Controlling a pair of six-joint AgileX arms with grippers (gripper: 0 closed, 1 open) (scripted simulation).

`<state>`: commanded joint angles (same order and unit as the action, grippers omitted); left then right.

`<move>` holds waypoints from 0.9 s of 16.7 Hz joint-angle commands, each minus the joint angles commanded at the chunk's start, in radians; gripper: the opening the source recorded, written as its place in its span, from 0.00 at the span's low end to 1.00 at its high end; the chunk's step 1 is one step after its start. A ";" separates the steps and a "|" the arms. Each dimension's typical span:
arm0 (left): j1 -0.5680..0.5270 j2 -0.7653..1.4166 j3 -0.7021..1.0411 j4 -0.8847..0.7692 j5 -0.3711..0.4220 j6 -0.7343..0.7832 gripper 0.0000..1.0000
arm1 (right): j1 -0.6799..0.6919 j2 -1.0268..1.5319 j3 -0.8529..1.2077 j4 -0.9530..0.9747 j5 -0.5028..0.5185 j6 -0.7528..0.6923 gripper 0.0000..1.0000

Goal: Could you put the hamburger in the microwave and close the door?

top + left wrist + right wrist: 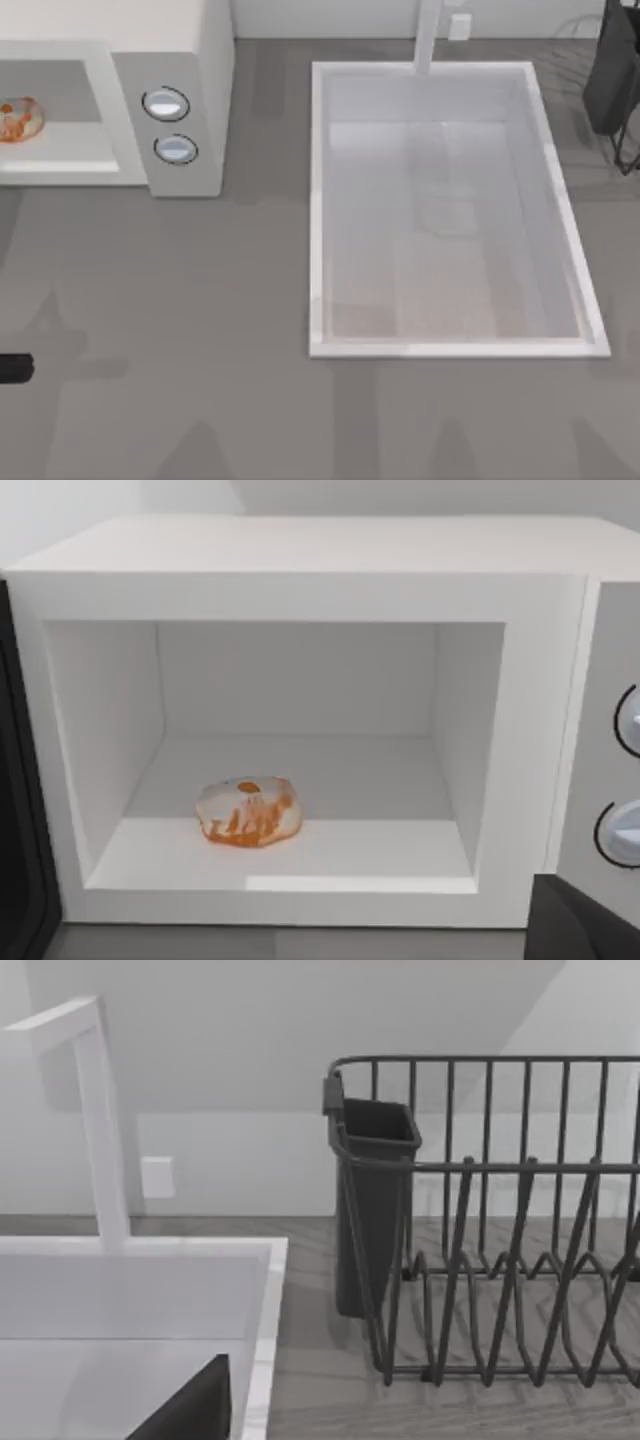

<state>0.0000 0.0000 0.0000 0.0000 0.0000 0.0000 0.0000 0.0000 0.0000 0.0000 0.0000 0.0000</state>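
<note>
The hamburger (18,120) lies on the floor of the microwave (205,60) cavity at the table's far left. The left wrist view faces straight into the open cavity, where the hamburger (248,812) rests near the front, off-centre in the microwave (300,555). The door (18,820) is swung open; its dark edge stands beside the opening. A dark part of my left gripper (585,920) shows at the frame's corner, well back from the opening. A black stub of my left arm (12,368) sits at the table's left edge. A dark wedge of my right gripper (190,1410) hangs over the sink.
Two silver-rimmed dials (166,104) sit on the microwave's side panel. A white sink basin (450,330) with a faucet (430,40) fills the middle and right. A dark dish rack (500,1220) with a cutlery holder stands at the back right.
</note>
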 joint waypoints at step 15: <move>0.310 -0.027 -0.011 -0.018 0.310 0.000 0.00 | 0.000 0.000 0.000 0.000 0.000 0.000 1.00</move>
<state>0.3098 -0.0268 -0.0113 -0.0178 0.3097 -0.0003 0.0000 0.0000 0.0000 0.0000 0.0000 0.0000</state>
